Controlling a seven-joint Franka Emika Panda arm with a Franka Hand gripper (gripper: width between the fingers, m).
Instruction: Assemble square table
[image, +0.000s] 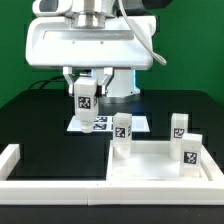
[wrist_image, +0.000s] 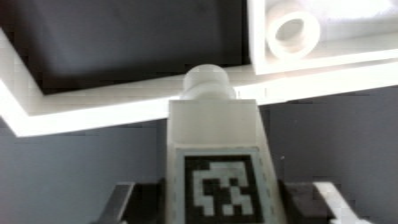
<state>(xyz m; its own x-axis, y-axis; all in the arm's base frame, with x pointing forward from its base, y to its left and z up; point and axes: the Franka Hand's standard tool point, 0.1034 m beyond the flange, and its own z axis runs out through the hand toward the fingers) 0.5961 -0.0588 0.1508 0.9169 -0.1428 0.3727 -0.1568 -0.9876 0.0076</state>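
Square table top on the dark worktop, three legs standing in it, a fourth leg held up in the claw.

The black worktop (image: 30, 120) carries a long white rail (image: 50, 185) along its near edge, bending up at the exterior view's left. The white square table top (image: 160, 165), a tray with a raised rim, lies at the exterior view's right, and the wrist view shows one round corner hole (wrist_image: 294, 32). Behind it lies the marker board (image: 105, 125). Three tagged legs stand upright at the top: one at its back left corner (image: 122, 128), one at the back right (image: 179, 126), one nearer on the right (image: 190, 150). The claw (image: 86, 103) pinches a fourth tagged leg (wrist_image: 214, 150) above the worktop, its rounded tip pointing away from the wrist.
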